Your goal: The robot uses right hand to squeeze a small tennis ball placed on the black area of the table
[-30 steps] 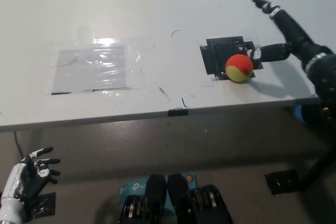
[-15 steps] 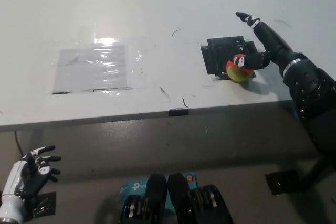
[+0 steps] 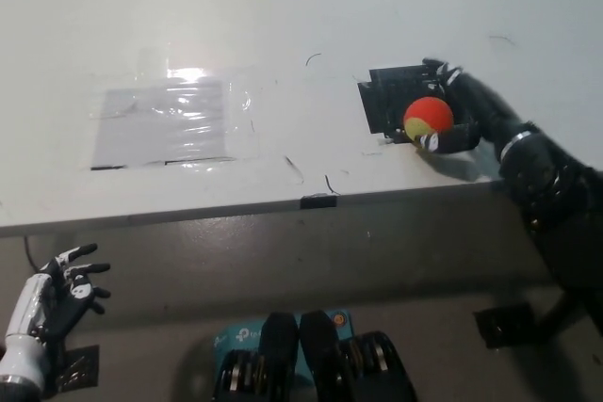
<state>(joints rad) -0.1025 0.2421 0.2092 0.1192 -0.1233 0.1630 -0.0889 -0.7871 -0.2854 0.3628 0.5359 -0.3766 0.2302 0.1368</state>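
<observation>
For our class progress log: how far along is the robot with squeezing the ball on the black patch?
Done: the right hand has reached the tennis ball on the black area. In hand: fingers are by the ball; how hard the hand presses, if at all, is unclear. Left: whatever remains of the squeeze, letting go. The left hand hangs open below the table.

Lab test bench — plain white table (image 3: 283,7), taped plastic sheet (image 3: 170,120)

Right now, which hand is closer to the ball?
Right. The right hand is beside the ball on the black patch; the left hand hangs below the table edge, far away.
</observation>
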